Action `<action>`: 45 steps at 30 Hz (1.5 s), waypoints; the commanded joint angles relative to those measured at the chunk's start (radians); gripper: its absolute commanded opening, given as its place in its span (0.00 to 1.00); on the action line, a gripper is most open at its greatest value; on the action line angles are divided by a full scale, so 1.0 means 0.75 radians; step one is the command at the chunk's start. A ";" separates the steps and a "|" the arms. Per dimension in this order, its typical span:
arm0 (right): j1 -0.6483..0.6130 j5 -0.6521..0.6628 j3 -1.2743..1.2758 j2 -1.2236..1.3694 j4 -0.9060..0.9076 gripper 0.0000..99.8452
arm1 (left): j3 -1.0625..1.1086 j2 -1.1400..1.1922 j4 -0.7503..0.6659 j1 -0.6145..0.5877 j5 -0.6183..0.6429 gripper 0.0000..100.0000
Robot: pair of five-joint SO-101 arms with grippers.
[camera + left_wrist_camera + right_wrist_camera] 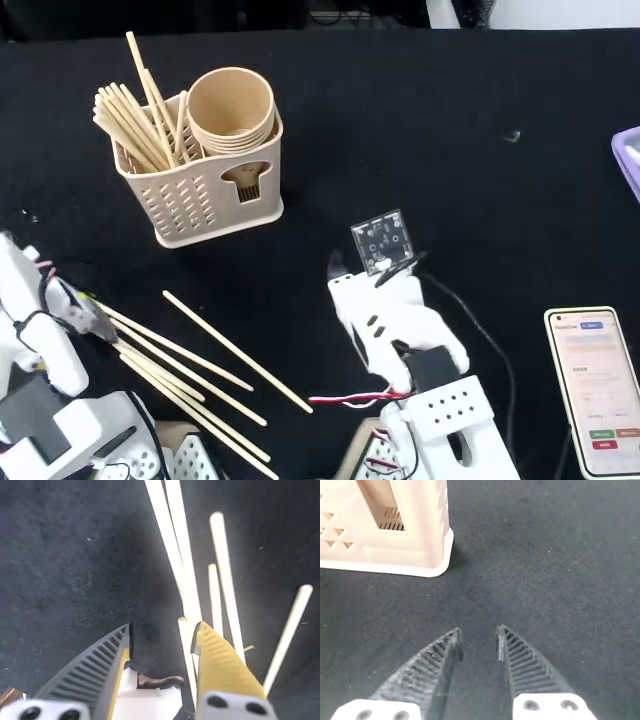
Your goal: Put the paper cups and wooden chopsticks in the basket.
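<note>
The basket (215,195) was seen in the upper left of the high view, with stacked cups (230,105) and a bundle of chopsticks (135,120) stood inside it. Loose chopsticks (205,365) were scattered on the table (450,130) at the lower left. The left gripper (162,627) was spread apart over their ends, one end lying between its jaws. The right gripper (477,632) was parted slightly, with nothing gripped, near the basket's base.

I work over a table (470,110) covered in black cloth, evenly lit. A phone (597,390) lies at its near right, screen lit. A purple thing (628,160) pokes in at the right edge. Beyond the far right corner is a pale wall (570,12).
</note>
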 commanded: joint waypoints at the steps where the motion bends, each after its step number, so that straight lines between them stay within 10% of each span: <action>1: 0.018 0.014 -0.013 -0.026 -0.033 0.12 | 0.130 -0.088 -0.115 0.019 -0.035 0.22; 16: 0.018 0.014 -0.017 -0.026 -0.027 0.12 | 0.774 -1.084 -0.280 0.355 0.209 0.22; 45: 0.020 0.014 -0.017 -0.026 -0.031 0.12 | 0.562 -0.317 -0.636 0.422 0.378 0.06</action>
